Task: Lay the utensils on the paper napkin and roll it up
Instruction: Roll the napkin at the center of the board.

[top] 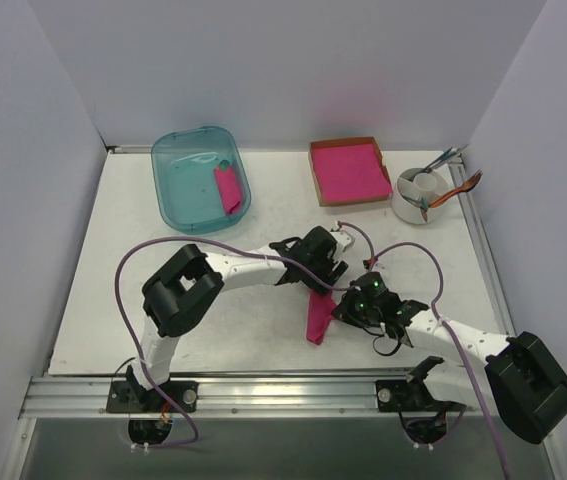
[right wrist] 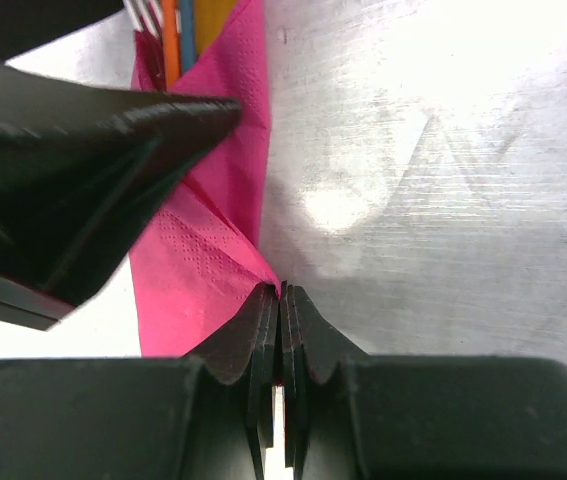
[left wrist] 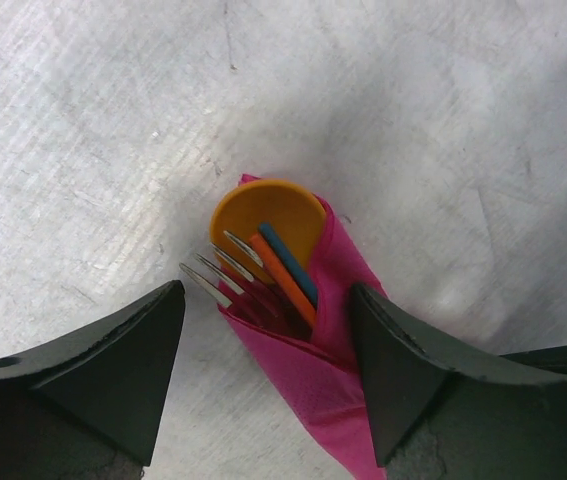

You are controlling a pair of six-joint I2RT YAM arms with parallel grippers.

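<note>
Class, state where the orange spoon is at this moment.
In the left wrist view, the spoon pokes bowl-first out of the wrapped napkin, beside the fork, between the open fingers of the left gripper.

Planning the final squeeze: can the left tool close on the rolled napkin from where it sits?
Probably yes. The left tool stands open astride the paper napkin, a finger on each side, nothing else between. The right tool, shut on its corner, sits clear of that gap.

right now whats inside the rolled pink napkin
Showing at the open end of the paper napkin: orange spoon bowl, fork tines, an orange strip and a blue strip. Everything lower is covered by paper.
</note>
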